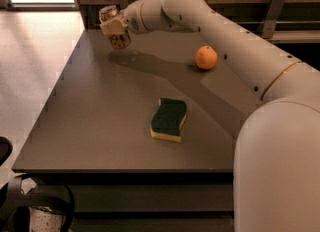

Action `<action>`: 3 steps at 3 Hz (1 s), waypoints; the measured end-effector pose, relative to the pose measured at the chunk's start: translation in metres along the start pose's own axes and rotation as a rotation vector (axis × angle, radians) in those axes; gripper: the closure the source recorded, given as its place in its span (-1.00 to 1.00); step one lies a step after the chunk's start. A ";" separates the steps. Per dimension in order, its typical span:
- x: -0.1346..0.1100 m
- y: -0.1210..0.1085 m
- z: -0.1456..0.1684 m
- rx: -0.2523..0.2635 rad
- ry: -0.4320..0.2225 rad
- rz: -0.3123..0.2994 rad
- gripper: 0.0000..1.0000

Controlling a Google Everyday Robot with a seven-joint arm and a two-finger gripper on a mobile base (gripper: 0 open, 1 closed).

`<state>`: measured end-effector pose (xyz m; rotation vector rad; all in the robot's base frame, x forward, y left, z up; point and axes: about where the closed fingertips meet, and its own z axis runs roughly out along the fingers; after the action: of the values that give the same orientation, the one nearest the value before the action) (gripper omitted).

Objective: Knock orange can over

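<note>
Pinched and tilted by the gripper [113,25] near the worktop's far left corner, the orange can [120,39] could be rolled off the left edge once toppled.

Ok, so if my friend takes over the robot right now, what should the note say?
Gripper: at the far left corner of the table, right at the orange can.
Orange can: tilted, not lying down.
Orange fruit and sponge: apart from the can, nearer the middle.
Done: can reached and leaning.
Left: probably lower the held can onto its side and let go.
</note>
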<state>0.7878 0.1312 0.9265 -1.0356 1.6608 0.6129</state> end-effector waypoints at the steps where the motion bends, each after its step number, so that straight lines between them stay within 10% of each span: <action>1: -0.003 0.004 -0.006 -0.032 0.074 -0.021 1.00; 3: 0.015 0.027 -0.004 -0.063 0.357 -0.033 1.00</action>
<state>0.7612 0.1365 0.9115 -1.2719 1.9372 0.4795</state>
